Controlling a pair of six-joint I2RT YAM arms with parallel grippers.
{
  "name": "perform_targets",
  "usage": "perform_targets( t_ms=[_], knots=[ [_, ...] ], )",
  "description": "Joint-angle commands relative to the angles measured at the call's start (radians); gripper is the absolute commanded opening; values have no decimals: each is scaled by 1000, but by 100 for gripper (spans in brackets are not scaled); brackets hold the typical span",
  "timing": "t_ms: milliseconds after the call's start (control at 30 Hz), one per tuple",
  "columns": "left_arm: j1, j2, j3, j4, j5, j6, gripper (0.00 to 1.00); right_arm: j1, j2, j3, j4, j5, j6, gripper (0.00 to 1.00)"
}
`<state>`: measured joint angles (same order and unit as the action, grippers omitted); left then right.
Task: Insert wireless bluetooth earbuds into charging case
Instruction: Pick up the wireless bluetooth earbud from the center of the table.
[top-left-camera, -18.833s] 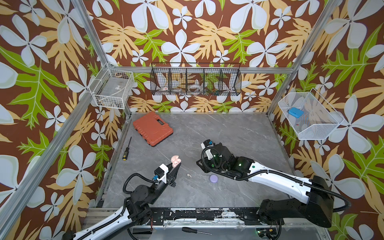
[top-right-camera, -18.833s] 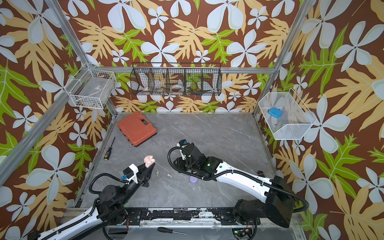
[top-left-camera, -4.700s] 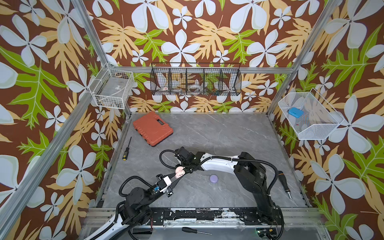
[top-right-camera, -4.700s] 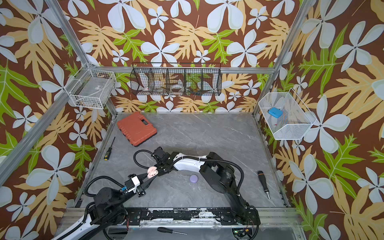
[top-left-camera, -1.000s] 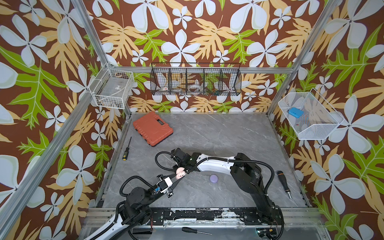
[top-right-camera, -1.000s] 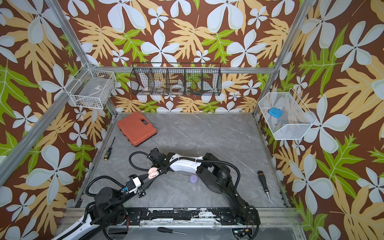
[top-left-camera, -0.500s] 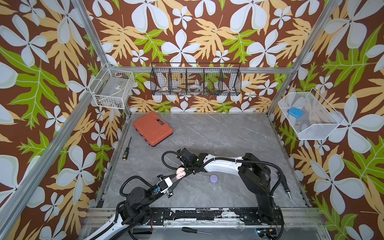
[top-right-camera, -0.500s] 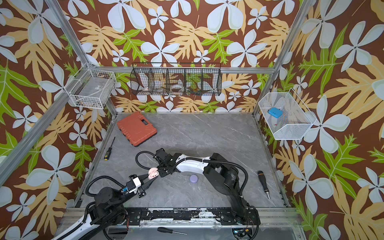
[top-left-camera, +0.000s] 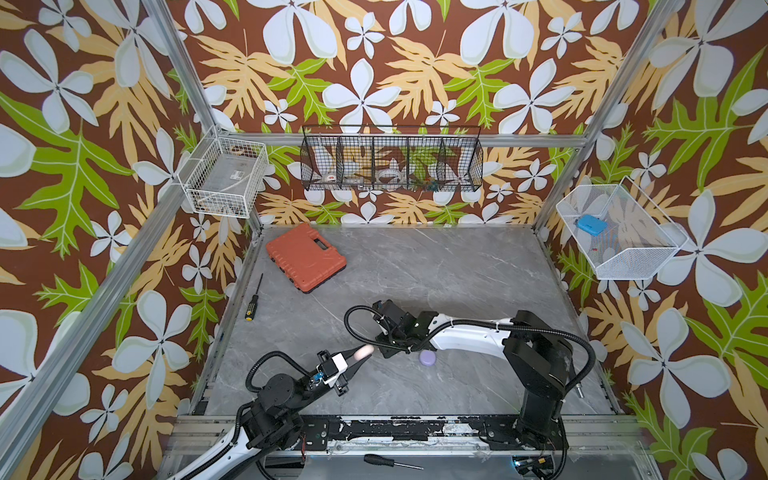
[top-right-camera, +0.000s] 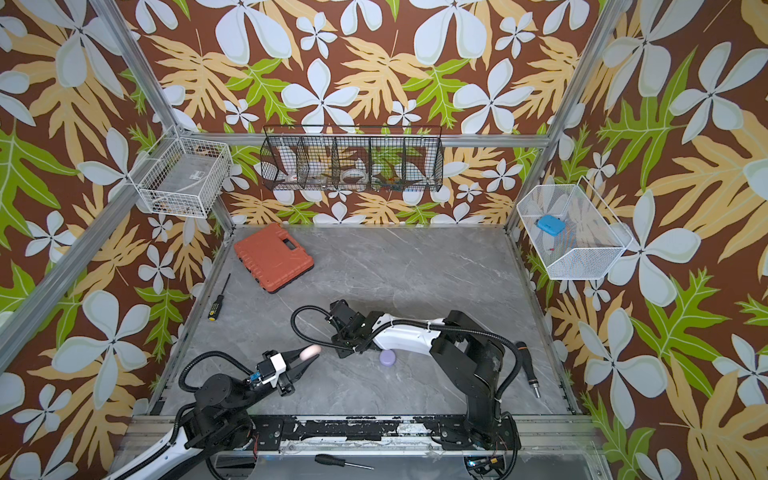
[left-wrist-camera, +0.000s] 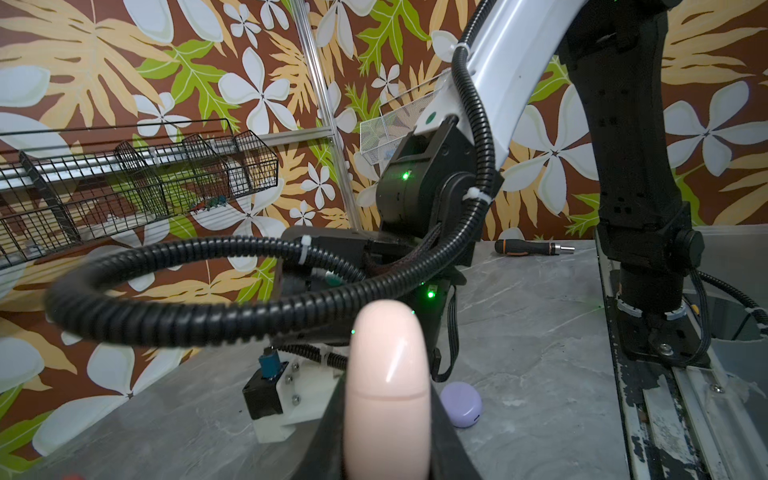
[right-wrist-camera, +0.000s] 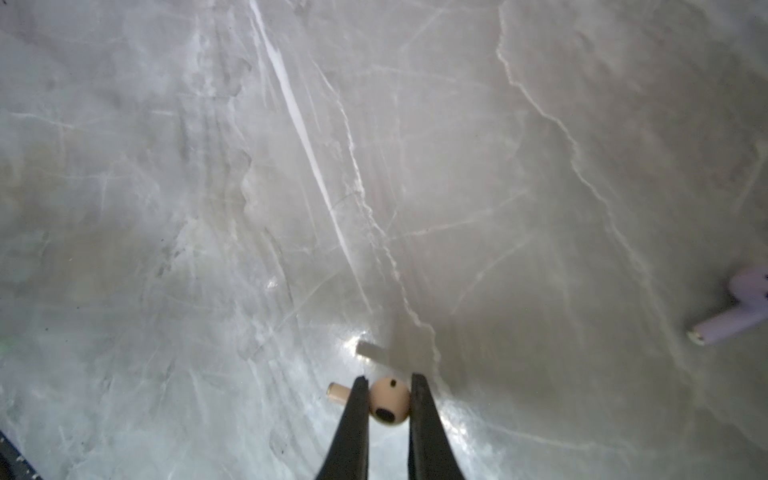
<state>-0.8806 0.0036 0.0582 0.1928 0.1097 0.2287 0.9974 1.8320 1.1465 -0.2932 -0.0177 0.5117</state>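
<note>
In both top views the left end effector (top-left-camera: 362, 355) (top-right-camera: 307, 355) is raised off the grey table (top-left-camera: 457, 270) and clamped on a pink case (top-left-camera: 365, 352) (top-right-camera: 310, 352), which sticks out past its tips. The right end effector (top-left-camera: 384, 353) (top-right-camera: 343, 353) points down at the table just beside it, and its grip is hidden from above. A lavender case (top-left-camera: 427, 357) (top-right-camera: 388, 357) lies on the table near the right wrist.

In the left wrist view the two dark jaws press against both sides of the pink case (left-wrist-camera: 386, 357). It is seen edge-on, with a thin seam across it. The lavender case (left-wrist-camera: 461, 404) rests flat on the table beyond, under the right arm.

In the right wrist view the right end effector (right-wrist-camera: 389, 378) is closed on the round head of a pink earbud (right-wrist-camera: 389, 403). Its stem pokes out sideways past one finger (right-wrist-camera: 357, 415). Whether the bud touches the table cannot be told. A lavender earbud (right-wrist-camera: 731, 316) lies on the table, well apart.
</note>
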Motion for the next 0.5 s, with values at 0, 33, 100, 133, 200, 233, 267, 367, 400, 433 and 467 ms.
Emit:
perform_targets(
  t_ms=[0,33,100,133,200,233,267,367,400,433,467],
  knots=[
    [2,-54,4,18,13,-44,0,-3,-42,-31,24,27,-7,13],
    [0,-42,5,20,18,-46,0,-3,-55,-40,25,31,-8,12],
    [0,-13,5,30,29,-54,0,-6,-83,-59,23,41,-10,13],
    [0,-2,5,35,33,-58,0,-7,-95,-65,21,42,-10,13],
    [0,14,5,39,39,-63,0,-9,-120,-81,22,48,-12,13],
    [0,17,5,38,43,-67,0,-11,-129,-88,22,48,-12,13],
    [-1,21,5,41,46,-70,0,-13,-140,-93,22,46,-12,13],
    [-1,31,5,42,50,-76,0,-18,-168,-101,13,54,-15,13],
    [-1,36,6,43,49,-79,0,-19,-179,-101,9,56,-19,13],
    [0,39,5,43,50,-81,0,-19,-189,-102,4,58,-21,12],
    [-1,43,5,45,51,-83,0,-19,-200,-100,1,59,-23,12]
  ],
)
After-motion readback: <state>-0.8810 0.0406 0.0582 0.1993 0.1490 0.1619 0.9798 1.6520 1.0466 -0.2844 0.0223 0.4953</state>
